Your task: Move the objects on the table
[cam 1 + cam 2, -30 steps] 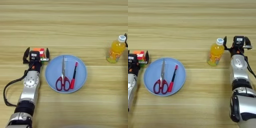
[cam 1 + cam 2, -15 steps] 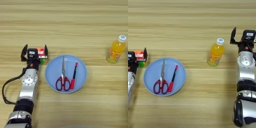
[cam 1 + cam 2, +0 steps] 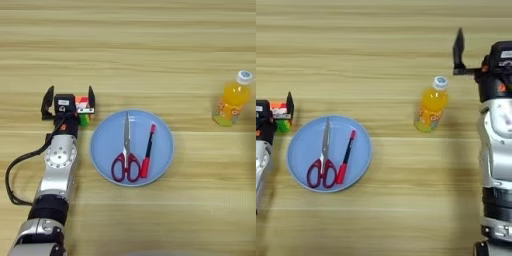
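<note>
In the left eye view, the left gripper (image 3: pixel 68 100) stood with fingers apart, the puzzle cube (image 3: pixel 83 107) partly under it beside the blue plate (image 3: pixel 105 145) holding scissors (image 3: pixel 126 155) and pen (image 3: pixel 148 150); closing off-centre could have skidded the cube. In the right eye view, the right gripper (image 3: pixel 491 52) gaped right of the orange-drink bottle (image 3: pixel 431 105), which a sideways sweep might have toppled.

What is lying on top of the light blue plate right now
On the plate lie the red-handled scissors, blades pointing away from the robot, and a slim red pen just right of them. The plate surface around them is bare; nothing else shows on it.
</note>
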You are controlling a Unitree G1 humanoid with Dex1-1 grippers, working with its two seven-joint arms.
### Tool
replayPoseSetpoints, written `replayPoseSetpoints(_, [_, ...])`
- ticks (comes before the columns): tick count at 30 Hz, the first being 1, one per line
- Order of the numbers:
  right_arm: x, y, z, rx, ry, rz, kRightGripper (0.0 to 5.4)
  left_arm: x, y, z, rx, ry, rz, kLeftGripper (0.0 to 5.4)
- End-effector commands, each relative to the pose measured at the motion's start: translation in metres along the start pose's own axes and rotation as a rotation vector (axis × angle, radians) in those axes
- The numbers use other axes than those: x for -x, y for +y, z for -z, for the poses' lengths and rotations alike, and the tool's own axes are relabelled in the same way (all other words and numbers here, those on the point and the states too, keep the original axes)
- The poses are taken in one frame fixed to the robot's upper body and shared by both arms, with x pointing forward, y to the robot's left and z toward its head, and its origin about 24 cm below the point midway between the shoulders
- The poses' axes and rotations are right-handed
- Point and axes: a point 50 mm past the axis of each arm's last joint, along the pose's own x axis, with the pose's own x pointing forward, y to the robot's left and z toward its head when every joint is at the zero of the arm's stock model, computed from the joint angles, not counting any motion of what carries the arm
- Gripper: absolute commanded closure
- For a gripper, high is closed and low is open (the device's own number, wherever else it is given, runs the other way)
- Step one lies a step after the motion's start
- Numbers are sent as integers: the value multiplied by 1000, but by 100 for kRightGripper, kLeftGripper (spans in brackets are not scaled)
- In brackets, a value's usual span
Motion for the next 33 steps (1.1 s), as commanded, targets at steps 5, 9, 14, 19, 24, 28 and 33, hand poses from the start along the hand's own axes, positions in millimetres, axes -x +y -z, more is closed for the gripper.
replayPoseSetpoints(5, [17, 62, -1, -166, 164, -438, 0, -2, -3, -2, -8, -11, 0, 2])
replayPoseSetpoints(9, [23, 90, 24, -228, 317, -585, 0, -2, -4, -2, -11, -12, 3, 2])
replayPoseSetpoints(14, [28, 121, 41, -328, 492, -728, 0, -1, -5, -2, -16, -10, 10, 2])
replayPoseSetpoints(19, [28, 144, 43, -373, 596, -807, 0, -1, -7, -2, -17, -9, 13, 2])
replayPoseSetpoints(24, [32, 164, 40, -471, 691, -889, 0, 0, -7, -2, -15, -10, 12, 2])
replayPoseSetpoints(28, [37, 176, 45, -527, 772, -925, 0, 0, -8, -2, -15, -11, 11, 2])
replayPoseSetpoints(33, [45, 185, 54, -572, 866, -950, 0, 0, -7, -2, -16, -11, 9, 2])
